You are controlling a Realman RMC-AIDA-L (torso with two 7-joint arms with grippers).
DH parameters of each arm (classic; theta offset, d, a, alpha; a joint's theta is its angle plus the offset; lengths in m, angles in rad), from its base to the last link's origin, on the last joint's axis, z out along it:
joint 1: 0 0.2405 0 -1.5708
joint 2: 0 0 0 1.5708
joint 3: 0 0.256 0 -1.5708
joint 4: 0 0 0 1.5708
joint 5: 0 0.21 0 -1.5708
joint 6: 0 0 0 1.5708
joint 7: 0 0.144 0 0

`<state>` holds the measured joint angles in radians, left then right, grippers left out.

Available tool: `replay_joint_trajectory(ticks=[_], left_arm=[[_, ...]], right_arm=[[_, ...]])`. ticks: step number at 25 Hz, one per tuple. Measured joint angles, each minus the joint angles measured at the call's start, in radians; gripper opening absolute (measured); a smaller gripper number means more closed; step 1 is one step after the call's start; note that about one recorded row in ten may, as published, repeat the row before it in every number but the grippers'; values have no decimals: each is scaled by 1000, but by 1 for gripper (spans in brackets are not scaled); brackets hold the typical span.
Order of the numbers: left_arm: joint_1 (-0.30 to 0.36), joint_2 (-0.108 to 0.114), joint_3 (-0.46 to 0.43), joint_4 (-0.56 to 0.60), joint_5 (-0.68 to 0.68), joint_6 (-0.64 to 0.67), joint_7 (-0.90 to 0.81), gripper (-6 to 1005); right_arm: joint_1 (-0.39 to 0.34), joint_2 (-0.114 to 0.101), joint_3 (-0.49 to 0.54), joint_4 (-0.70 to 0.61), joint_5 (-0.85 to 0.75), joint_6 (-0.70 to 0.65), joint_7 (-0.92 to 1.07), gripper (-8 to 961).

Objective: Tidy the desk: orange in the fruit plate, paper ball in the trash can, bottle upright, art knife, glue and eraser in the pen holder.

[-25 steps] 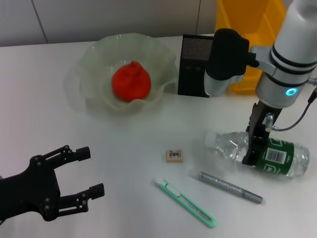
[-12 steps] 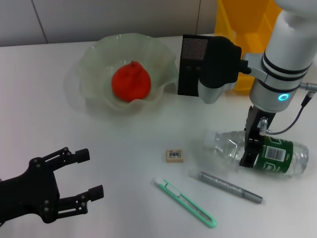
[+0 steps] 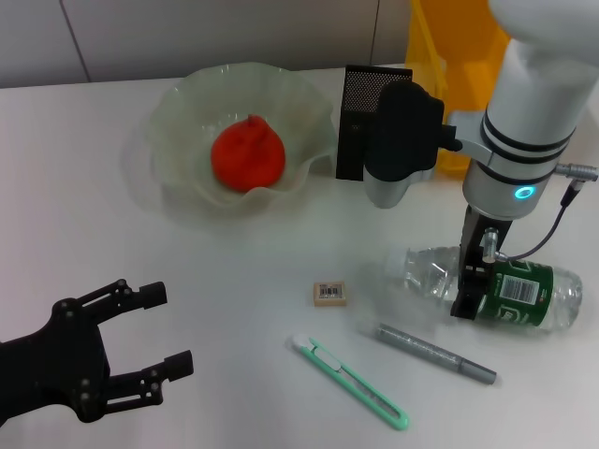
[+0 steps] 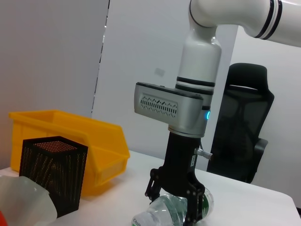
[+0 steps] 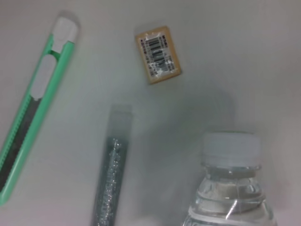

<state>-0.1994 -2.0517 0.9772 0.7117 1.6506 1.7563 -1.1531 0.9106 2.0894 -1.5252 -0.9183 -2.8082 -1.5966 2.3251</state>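
The clear bottle with a green label lies on its side at the right. My right gripper reaches down over it, its fingers open on either side of the bottle near the label; the left wrist view shows this gripper open around the bottle. The orange sits in the fruit plate. On the table lie the eraser, the green art knife and the grey glue stick. The black mesh pen holder stands behind. My left gripper hovers open at the near left. No paper ball shows.
A yellow bin stands behind the pen holder at the far right. The right wrist view looks down on the bottle's cap, the eraser, the art knife and the glue stick.
The right arm's wrist has swung left and the gripper has shifted slightly left and down on the bottle, whose cap end moved a little. The left gripper barely moved.
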Motion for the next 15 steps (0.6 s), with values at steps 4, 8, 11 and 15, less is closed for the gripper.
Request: replay_joint_trajectory(ticks=[4,8,11,15], left_arm=[[0,0,0,-2,0,-1,6,861],[0,3,-2,-11,0,-1,12,861],[0,4,-2,-11,0,-1,13,860],[0,4,-2,-11,0,-1,13,860]], right_arm=[[-1,0,-7,0,-2,1,5,798],[-9,-1,-7,-18,-4,-4,6,797],[-12,-4,0,-26,-2,-10,5,797],[-34,-8,9,-69,-1,-26,0,796]])
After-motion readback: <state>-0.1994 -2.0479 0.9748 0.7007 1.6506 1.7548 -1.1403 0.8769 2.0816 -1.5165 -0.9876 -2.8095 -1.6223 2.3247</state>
